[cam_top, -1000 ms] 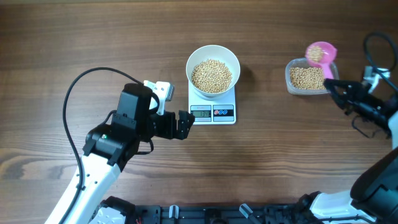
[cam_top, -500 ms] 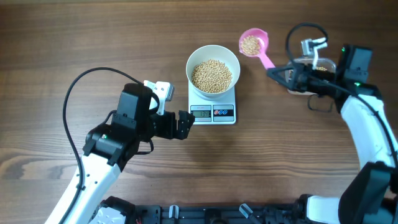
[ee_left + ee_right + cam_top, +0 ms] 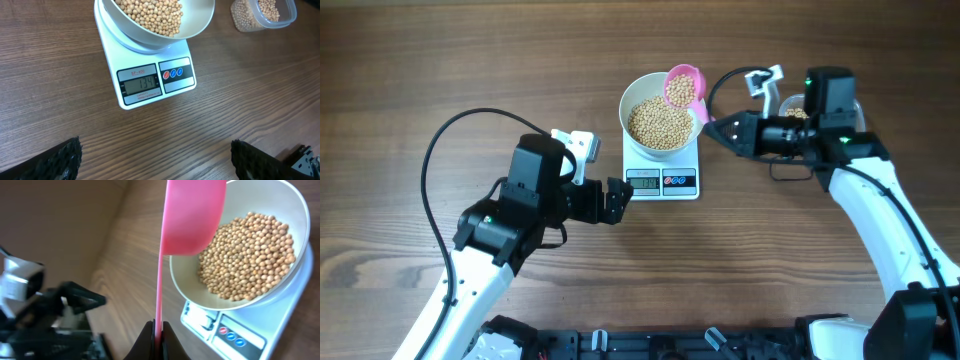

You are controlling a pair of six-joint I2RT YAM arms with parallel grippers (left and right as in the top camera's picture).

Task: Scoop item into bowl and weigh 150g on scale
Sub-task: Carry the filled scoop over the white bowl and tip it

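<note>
Swinging over from the clear plastic tub [image 3: 260,15] near the right edge of the table [image 3: 420,60], my right gripper [image 3: 712,127], clamped on the handle of the pink plastic scoop [image 3: 682,85], now holds it above the round white bowl [image 3: 632,95] of tan beans [image 3: 658,122] on the flat white scale [image 3: 662,183] mid-table, so I judge a top-up pour is due. My left gripper [image 3: 618,200] waits wide open and empty; its view shows 134 displayed.

The bowl [image 3: 628,118] sits on the scale [image 3: 661,181], with the beans [image 3: 658,124] in it. The scoop [image 3: 682,86] is over the bowl's right rim, its handle in the right gripper [image 3: 712,128] beside the scale. The tub [image 3: 291,14] lies farther right. The left gripper [image 3: 617,200] is just left of the scale's front.
</note>
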